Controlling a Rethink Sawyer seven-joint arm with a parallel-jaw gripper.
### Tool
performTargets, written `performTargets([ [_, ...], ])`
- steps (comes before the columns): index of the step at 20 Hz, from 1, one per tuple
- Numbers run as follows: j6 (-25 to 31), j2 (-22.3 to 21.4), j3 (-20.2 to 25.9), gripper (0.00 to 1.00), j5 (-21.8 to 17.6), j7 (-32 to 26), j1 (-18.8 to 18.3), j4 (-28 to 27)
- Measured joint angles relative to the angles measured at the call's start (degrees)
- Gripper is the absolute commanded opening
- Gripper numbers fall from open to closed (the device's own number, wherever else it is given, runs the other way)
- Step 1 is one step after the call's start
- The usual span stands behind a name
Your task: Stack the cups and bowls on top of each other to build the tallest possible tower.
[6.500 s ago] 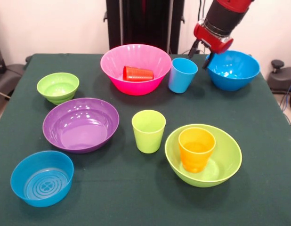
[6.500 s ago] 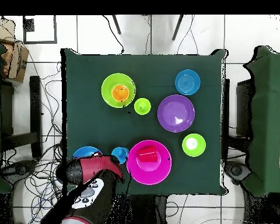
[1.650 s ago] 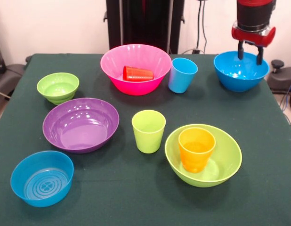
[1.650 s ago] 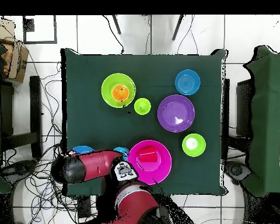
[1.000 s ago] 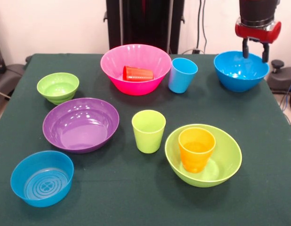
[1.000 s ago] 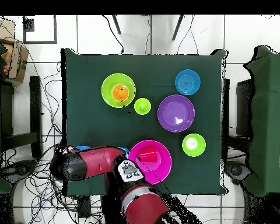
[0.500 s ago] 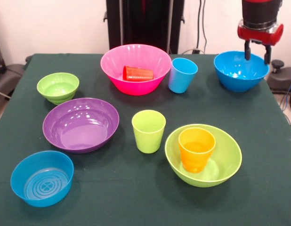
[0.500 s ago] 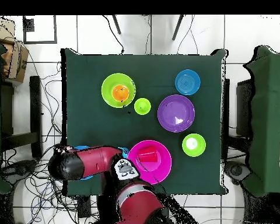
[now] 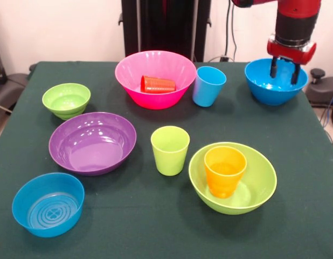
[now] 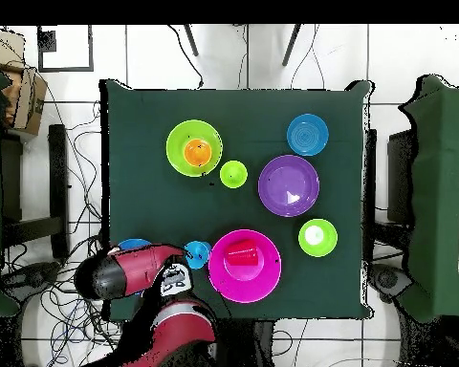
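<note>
Arm upright, end effector (image 9: 284, 72) prongs apart inside large blue bowl (image 9: 263, 89)

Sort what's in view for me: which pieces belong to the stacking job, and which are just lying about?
Job:
- large blue plastic bowl, tool open at its rim
- large lime green bowl holding the orange cup
- large pink bowl holding the red cup
- large purple bowl
- small lime green bowl
- small blue ringed bowl
- light blue cup
- lime green cup

Lying about:
- cardboard box off the table
- floor cables

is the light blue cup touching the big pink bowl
Touching, as far as the front view shows: the light blue cup stands with its rim against the pink bowl's wall, no cloth visible between them. Overhead agrees.
</note>
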Motion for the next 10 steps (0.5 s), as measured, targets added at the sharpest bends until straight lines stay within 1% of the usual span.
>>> performTargets([
  [4, 0.00, 1.76, -3.54, 1.00, 0.01, 0.00, 2.39, -1.17],
  [10, -0.01, 3.06, -6.21, 1.00, 0.02, 0.00, 2.88, -1.64],
])
